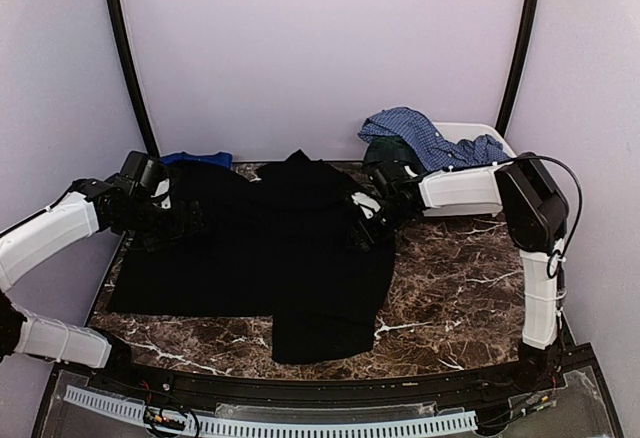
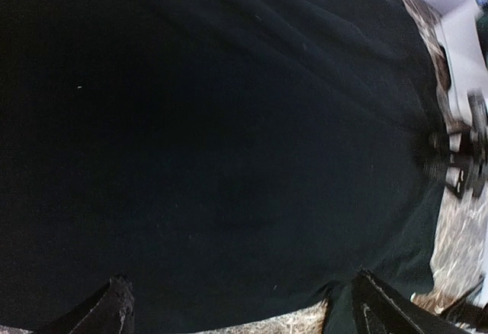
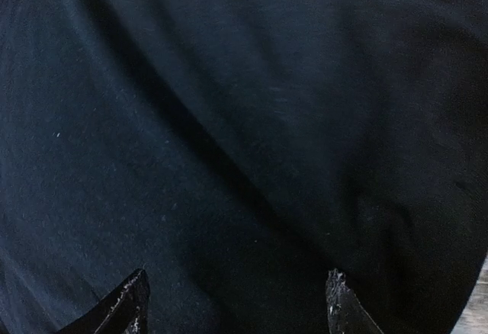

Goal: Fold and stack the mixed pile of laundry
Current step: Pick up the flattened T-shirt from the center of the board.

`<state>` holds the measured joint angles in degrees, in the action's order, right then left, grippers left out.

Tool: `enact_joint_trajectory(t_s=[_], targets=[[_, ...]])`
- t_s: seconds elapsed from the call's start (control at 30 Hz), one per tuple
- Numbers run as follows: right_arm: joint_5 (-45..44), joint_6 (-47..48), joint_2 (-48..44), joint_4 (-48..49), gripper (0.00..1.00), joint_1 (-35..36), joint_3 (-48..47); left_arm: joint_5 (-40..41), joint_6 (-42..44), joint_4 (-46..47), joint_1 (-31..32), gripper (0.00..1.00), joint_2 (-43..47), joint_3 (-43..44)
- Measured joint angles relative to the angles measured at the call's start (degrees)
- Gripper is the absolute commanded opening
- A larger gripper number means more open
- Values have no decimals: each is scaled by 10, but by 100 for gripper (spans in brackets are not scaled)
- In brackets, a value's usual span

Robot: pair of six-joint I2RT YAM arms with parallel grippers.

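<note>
Left gripper [image 2: 240,281] and right gripper [image 3: 237,274] both jaws apart over black garment [image 1: 260,258] centre-frame; pinch opposite edges evenly, one layer, before folding.

Bare marble table [image 1: 460,278] lies open front-right; white bin [image 1: 468,130] blocks the back-right corner.
</note>
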<state>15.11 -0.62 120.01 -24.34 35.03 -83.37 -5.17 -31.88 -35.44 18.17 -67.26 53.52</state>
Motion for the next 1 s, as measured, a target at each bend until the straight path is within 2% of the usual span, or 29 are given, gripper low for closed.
enact_joint_trajectory(t_s=[0.1, 0.2, 0.27, 0.43, 0.53, 0.67, 1.0], targets=[[-5, 2, 0, 0, 75, -21, -1, 4, 16, 9, 64, 99, -2, 0], [-5, 3, 0, -10, 74, -36, -6, 2, 51, 29, 163, 99, -8, 0], [3, 3, -3, -20, 74, -39, -8, -5, 81, 49, 226, 95, -16, 0], [38, 2, -53, -53, 75, -24, 1, -23, 155, 106, 356, 78, -59, 1], [64, -2, -128, -58, 75, -7, 8, -39, 197, 132, 419, 65, -107, 14], [90, -13, -237, -54, 74, 2, 25, -58, 230, 163, 468, 58, -189, 47], [95, -54, -387, -66, 74, -20, 136, -88, 240, 240, 532, 58, -366, 116]])
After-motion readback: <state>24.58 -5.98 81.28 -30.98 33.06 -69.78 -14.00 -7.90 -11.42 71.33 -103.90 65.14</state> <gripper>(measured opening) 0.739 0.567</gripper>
